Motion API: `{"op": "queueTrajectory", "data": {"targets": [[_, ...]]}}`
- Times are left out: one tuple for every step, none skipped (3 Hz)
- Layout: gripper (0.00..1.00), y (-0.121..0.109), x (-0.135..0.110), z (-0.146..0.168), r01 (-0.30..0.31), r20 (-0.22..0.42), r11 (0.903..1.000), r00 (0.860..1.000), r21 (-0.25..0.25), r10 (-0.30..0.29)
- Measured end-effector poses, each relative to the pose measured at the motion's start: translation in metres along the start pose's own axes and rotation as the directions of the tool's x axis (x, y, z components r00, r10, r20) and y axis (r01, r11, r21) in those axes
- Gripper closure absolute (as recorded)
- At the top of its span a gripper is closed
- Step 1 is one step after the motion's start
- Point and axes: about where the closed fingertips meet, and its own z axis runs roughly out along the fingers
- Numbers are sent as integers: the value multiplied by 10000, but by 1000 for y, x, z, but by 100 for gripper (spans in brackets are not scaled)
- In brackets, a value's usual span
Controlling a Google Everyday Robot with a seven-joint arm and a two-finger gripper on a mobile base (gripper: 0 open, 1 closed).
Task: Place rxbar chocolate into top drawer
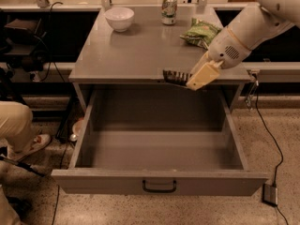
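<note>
My gripper (194, 77) hangs at the front edge of the grey cabinet top (126, 55), right of centre, just above the back of the open top drawer (159, 182). It is shut on the rxbar chocolate (176, 76), a dark flat wrapper with pale lettering that sticks out to the left of the cream fingers (202, 75). The bar is held roughly level, over the cabinet's front lip. The drawer is pulled fully out, its grey inside bare, with a small dark curved handle (159, 187) centred on the front panel.
On the cabinet top stand a white bowl (119, 18), a green soda can (168, 8) and a green chip bag (200, 32). A seated person's leg and shoe (18, 130) are at the left. A cable and small box (270, 194) lie on the floor at the right.
</note>
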Motion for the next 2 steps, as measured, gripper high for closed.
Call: {"op": "queueTrajectory", "data": {"targets": [[100,-2,-2,-3,29,55,10000,10000,81,-29],[100,2,9,18,-284,-210,9994,9994,-199,280]]}}
